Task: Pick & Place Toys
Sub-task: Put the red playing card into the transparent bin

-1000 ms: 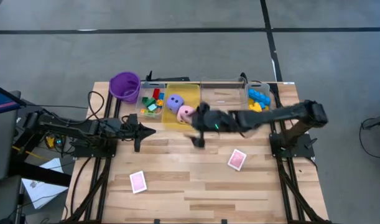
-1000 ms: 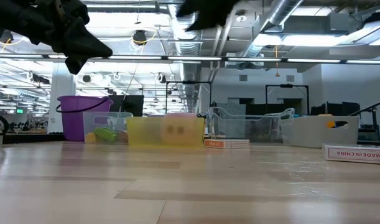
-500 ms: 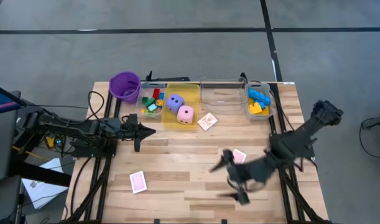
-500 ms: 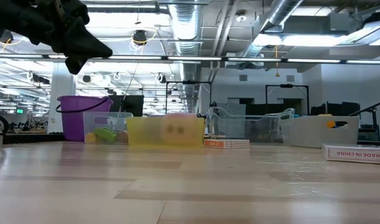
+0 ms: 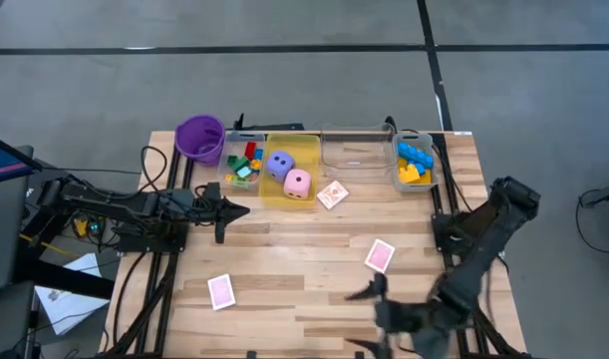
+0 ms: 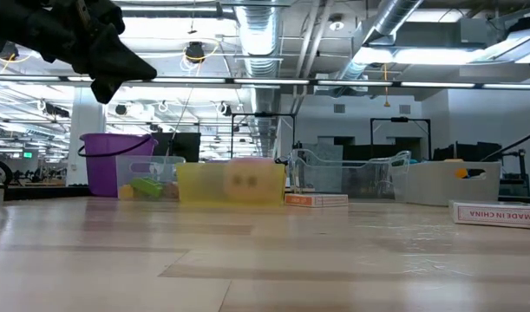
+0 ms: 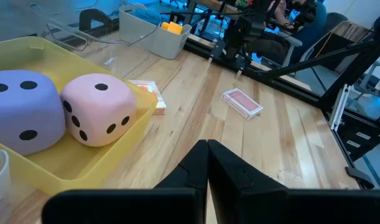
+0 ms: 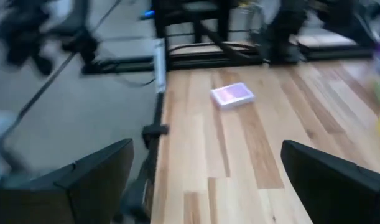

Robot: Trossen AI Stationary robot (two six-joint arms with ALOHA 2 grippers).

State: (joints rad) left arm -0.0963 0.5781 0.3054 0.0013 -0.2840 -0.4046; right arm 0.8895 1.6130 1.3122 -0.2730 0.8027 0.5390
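Note:
A purple die (image 5: 279, 163) and a pink die (image 5: 298, 182) lie in the yellow bin (image 5: 311, 147). Coloured bricks (image 5: 244, 165) fill the clear bin to its left. Blue and yellow bricks (image 5: 414, 162) fill the bin at the far right. Pink-backed card decks lie flat on the table: one by the yellow bin (image 5: 332, 194), one right of centre (image 5: 380, 255), one near left (image 5: 220, 291). My left gripper (image 5: 234, 209) hovers shut and empty left of the yellow bin. My right gripper (image 5: 359, 319) is open and empty over the near edge.
A purple cup (image 5: 199, 138) stands at the far left. A clear bin (image 5: 356, 150) sits between the yellow bin and the right bin. In the right wrist view a card deck (image 8: 232, 94) lies ahead of the fingers, near the table's edge.
My right arm has swung from beside the yellow bin at the far middle toward the table's near edge, passing the deck right of centre, and has turned only slightly on the way. The deck by the yellow bin, earlier hidden under the arm from above, now shows.

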